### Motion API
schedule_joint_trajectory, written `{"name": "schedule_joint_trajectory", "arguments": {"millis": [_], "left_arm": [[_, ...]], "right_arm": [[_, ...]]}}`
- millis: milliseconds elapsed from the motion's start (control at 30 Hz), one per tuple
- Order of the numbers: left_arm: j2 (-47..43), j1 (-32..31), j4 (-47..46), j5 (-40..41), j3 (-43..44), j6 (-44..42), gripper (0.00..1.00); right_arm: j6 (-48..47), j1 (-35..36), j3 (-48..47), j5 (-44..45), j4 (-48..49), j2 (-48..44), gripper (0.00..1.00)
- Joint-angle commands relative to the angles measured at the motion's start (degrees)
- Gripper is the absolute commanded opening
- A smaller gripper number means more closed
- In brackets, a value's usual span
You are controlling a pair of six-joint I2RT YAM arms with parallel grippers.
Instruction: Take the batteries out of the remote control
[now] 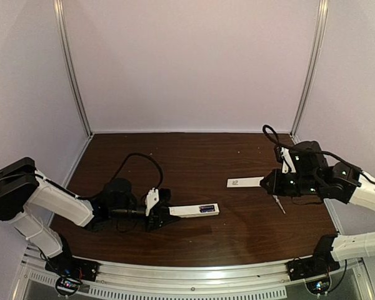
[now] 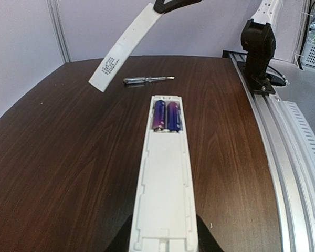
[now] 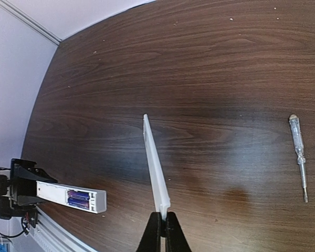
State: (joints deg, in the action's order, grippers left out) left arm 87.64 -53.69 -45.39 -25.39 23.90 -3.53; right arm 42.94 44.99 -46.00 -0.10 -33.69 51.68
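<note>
above: left gripper [image 1: 165,212] clamps the slim white plastic remote control [image 1: 197,210] by the near edge of the dark wooden desk [image 1: 200,156]. left wrist: two blue-purple cylindrical batteries [image 2: 166,115] sit in its bay. right wrist: right gripper [image 3: 161,226] pinches the thin flat white cover strip [image 3: 156,163] by one end; it may slip.

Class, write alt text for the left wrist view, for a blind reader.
The left gripper holds a white remote control, its bay open on two blue-purple batteries. Beyond, a screwdriver lies on the table; a white cover strip hangs above.
</note>
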Motion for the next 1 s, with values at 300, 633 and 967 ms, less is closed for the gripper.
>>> {"name": "schedule_joint_trajectory", "arguments": {"millis": [300, 633, 967], "left_arm": [[-0.64, -0.36, -4.01, 0.61, 0.78, -0.07, 0.0], [0.08, -0.33, -4.01, 1.48, 0.92, -0.19, 0.0], [0.63, -0.34, -4.15, 1.75, 0.97, -0.51, 0.0]], "right_arm": [[-5.21, -0.25, -5.51, 12.39, -9.98, 6.71, 0.0], [-7.03, 0.14, -6.72, 15.81, -12.23, 13.08, 0.0], [-7.9, 1.48, -7.46, 14.57, -11.71, 17.46, 0.0]]}}
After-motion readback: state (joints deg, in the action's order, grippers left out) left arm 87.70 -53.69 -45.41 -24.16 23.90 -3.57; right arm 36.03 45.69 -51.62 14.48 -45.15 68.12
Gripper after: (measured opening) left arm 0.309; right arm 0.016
